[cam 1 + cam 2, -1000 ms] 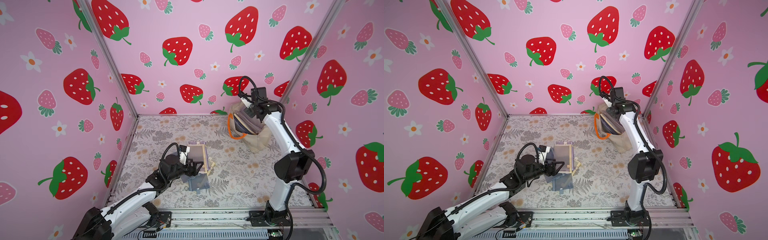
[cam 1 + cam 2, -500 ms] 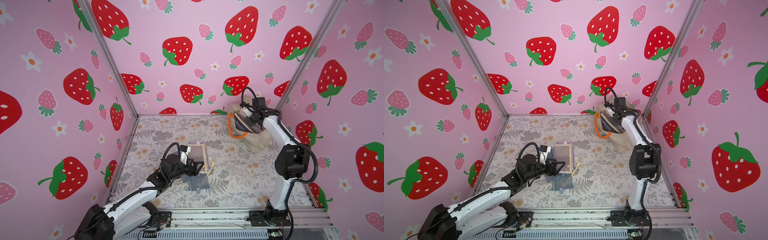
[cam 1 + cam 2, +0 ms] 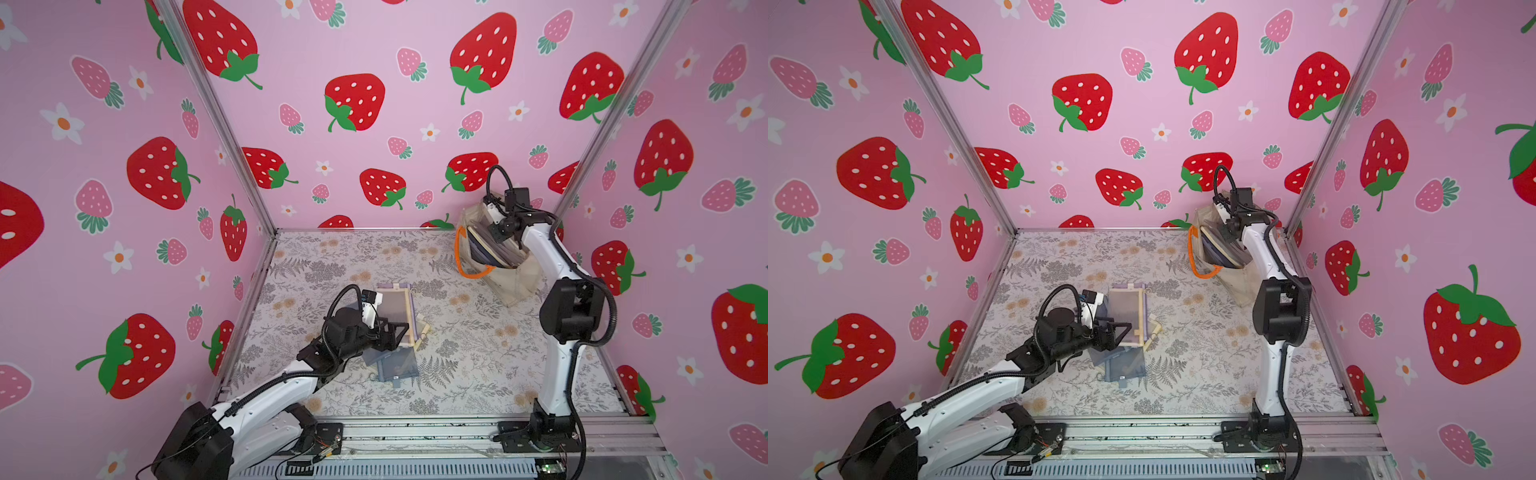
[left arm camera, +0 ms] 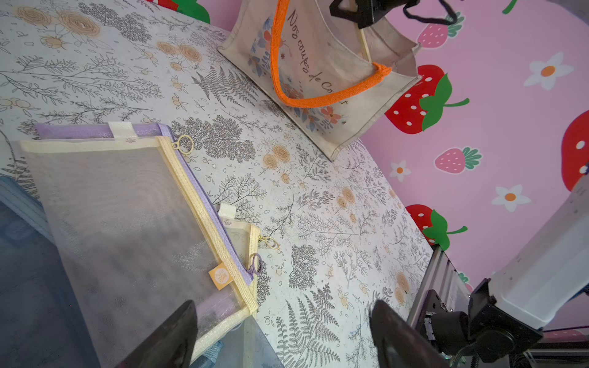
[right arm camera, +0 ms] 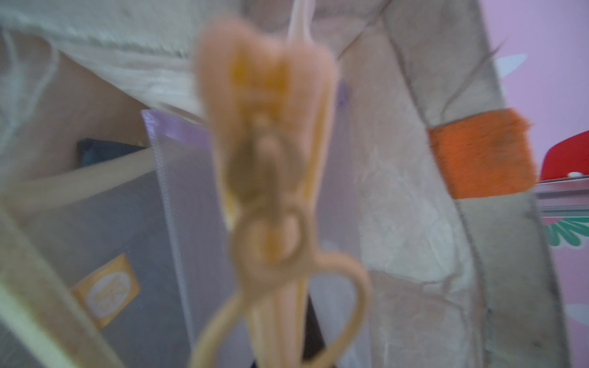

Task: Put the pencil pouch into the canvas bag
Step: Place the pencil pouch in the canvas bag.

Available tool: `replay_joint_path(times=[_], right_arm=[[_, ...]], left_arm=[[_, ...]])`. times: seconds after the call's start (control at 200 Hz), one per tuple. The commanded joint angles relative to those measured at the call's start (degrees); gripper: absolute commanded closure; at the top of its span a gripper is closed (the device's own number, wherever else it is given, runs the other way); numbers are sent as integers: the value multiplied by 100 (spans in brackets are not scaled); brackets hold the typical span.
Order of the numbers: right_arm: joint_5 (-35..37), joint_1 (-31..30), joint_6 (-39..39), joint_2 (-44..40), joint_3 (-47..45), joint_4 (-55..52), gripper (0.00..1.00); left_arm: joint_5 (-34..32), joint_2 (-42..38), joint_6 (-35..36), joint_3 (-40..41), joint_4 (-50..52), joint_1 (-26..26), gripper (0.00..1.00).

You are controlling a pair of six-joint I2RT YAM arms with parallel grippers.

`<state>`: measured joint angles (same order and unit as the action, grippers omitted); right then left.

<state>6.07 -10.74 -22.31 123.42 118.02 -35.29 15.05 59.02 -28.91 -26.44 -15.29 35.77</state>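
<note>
Your left gripper (image 4: 280, 341) hangs wide open, empty, above the mesh pouches (image 4: 127, 207) mid-frame. Your right gripper (image 3: 493, 215) is closed at the mouth of the canvas bag (image 3: 517, 286), upper right.

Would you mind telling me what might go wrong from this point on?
1. The right gripper pinches the pencil pouch only by its zip end at the mouth of the canvas bag; it may slip, or snag on the pouches already inside.
2. The bag is soft, so pushing down could fold or tip it.
3. The open left gripper hovers over overlapping mesh pouches and could grab two.
</note>
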Motion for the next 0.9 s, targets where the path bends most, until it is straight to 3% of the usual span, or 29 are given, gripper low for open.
replay_joint_path(times=[0.0,0.32,0.525,0.605,0.73,0.896], right_arm=[[-108,-4,30,59,125,-250,100],[94,0,-155,-57,-177,-246,100],[-88,-41,111,-389,-429,-98,56],[-136,-77,199,-559,-568,-61,44],[-251,-108,303,-887,-965,262,44],[-351,-104,431,-799,-833,49,45]], left_arm=[[-37,36,56,16,-157,-42,13],[59,206,17,-67,-256,-52,13],[-99,197,-19,-100,-87,-61,13],[-134,249,-21,-176,73,-66,13],[-254,263,-69,-198,237,-77,14],[-320,198,-159,-160,309,-83,14]])
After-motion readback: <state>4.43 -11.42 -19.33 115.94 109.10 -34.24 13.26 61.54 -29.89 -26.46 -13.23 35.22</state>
